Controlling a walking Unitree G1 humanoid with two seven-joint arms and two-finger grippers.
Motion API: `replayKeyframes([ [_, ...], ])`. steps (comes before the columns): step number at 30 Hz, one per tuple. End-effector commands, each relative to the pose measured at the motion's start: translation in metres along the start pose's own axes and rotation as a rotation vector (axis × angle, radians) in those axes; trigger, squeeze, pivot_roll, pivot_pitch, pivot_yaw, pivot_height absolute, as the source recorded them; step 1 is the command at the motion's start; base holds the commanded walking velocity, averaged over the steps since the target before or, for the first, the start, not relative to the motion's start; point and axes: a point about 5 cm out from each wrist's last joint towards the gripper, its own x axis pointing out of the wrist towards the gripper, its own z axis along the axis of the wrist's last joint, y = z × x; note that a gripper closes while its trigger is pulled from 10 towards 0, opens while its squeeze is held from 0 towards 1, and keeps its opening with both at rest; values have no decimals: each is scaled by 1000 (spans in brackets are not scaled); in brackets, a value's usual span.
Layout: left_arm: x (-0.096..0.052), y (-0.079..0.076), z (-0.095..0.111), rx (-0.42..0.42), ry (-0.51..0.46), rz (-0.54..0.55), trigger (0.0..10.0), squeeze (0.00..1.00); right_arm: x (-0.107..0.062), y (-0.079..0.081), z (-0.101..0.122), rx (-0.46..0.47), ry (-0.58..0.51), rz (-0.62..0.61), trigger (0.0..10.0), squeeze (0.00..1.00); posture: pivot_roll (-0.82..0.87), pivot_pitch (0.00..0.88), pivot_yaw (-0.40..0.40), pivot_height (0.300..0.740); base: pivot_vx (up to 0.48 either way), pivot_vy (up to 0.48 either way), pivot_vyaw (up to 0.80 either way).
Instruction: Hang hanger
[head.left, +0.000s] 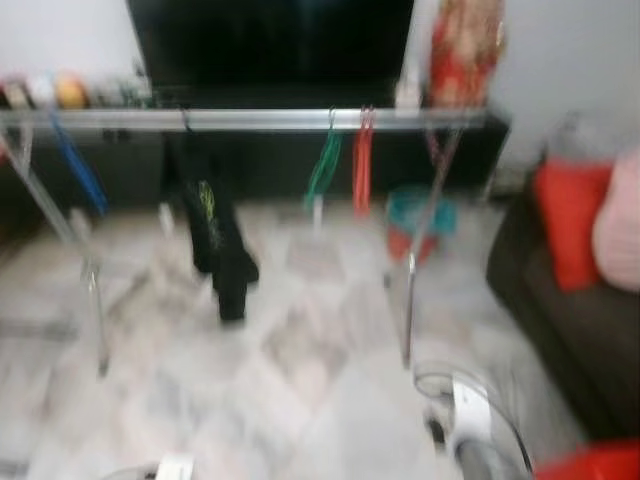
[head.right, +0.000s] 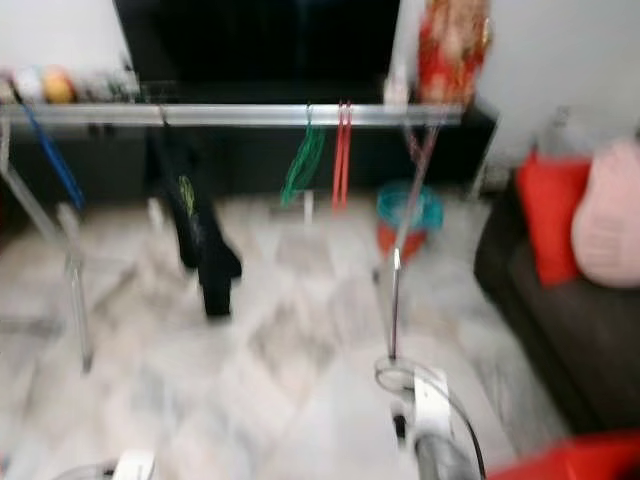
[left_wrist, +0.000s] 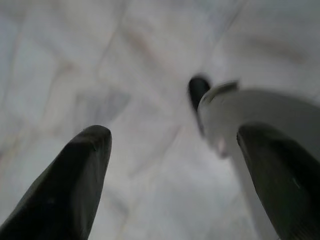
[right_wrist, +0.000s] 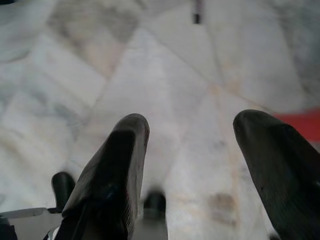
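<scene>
The head views are blurred. A silver clothes rail (head.left: 250, 120) runs across the room on slanted metal legs. On it hang a blue hanger (head.left: 78, 165), a black garment (head.left: 215, 235), a green hanger (head.left: 323, 165) and a red hanger (head.left: 362, 165). My left gripper (left_wrist: 172, 135) is open over the marble floor with nothing between its fingers. My right gripper (right_wrist: 192, 125) is open too, also pointing down at the floor. A silver part of my right arm (head.left: 468, 420) shows at the bottom of the left eye view.
A dark sofa (head.left: 560, 300) with a red cushion (head.left: 570, 220) and a pink cushion (head.left: 620, 220) stands on the right. A teal and red basket (head.left: 420, 225) sits behind the rail. A red object (head.left: 590, 462) lies at the bottom right. A dark TV unit (head.left: 270, 150) lines the back wall.
</scene>
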Motion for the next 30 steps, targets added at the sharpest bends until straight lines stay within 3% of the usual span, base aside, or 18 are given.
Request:
replayKeyframes([
  [1, -1, -1, -9, 7, 33, -9, 10000, 0, 0, -1, 2, 6, -14, -9, 10000, 0, -12, 0, -12, 740, 0, 0, 0],
  [14, -1, 3, -6, 34, 29, -6, 10000, 0, 1, 5, 2, 53, 0, -21, 10000, 0, -26, 0, 21, 740, 0, 0, 0],
  [30, -1, 3, -7, 29, 26, -11, 10000, 0, 1, 5, 2, 38, -2, -13, 10000, 0, -18, 0, 19, 740, 0, 0, -688],
])
